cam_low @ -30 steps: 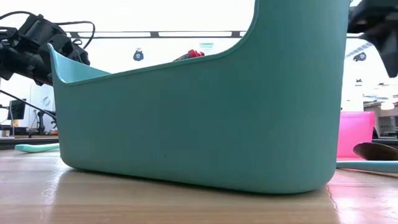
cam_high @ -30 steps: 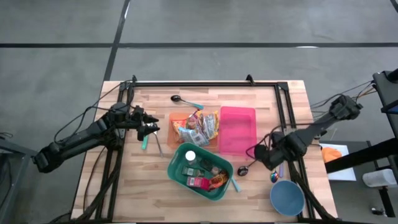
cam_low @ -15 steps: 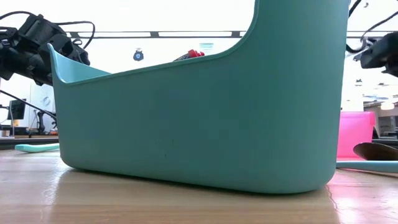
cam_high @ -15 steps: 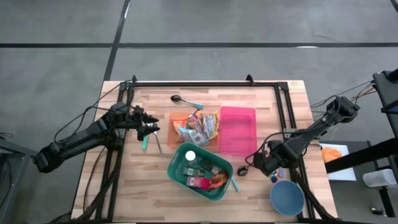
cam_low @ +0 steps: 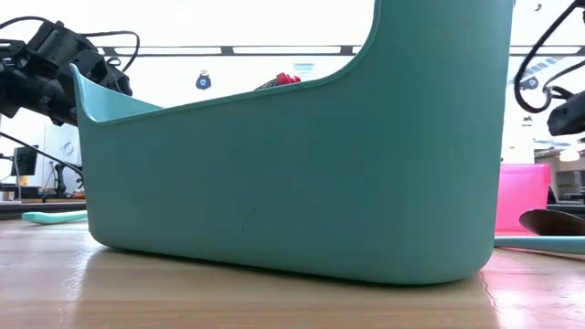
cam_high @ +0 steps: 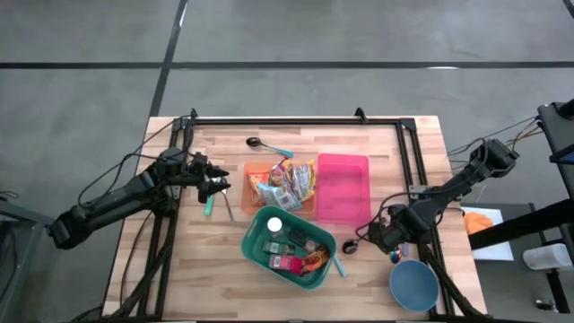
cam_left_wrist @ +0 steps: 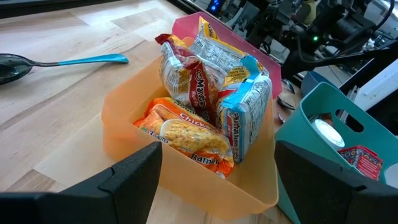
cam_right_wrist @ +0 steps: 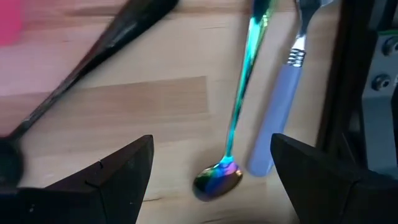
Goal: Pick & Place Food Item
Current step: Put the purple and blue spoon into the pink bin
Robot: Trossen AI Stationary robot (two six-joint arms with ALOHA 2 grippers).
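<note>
Several ramen packets [cam_left_wrist: 205,106] stand in an orange bin [cam_high: 260,170] at the table's middle. My left gripper [cam_high: 220,187] stands open just left of the bin, level with it, with nothing between its fingers [cam_left_wrist: 217,186]. My right gripper [cam_high: 377,237] points down, open, over utensils right of the teal caddy [cam_high: 289,247]. In the right wrist view its fingers [cam_right_wrist: 211,180] stand on either side of an iridescent spoon [cam_right_wrist: 239,106], which lies flat on the table. I cannot tell whether they touch anything.
A pink bin [cam_high: 342,187] stands right of the orange one. The caddy holds small packets and a white lid. A blue bowl [cam_high: 413,285] sits at the near right. A black spoon [cam_right_wrist: 93,56] and a pale-handled fork [cam_right_wrist: 273,137] lie beside the iridescent spoon. More spoons [cam_high: 265,144] lie far and left.
My right gripper has come down toward the table and a little toward its near edge, tipping to point more steeply down over the utensils. It has stayed open.
</note>
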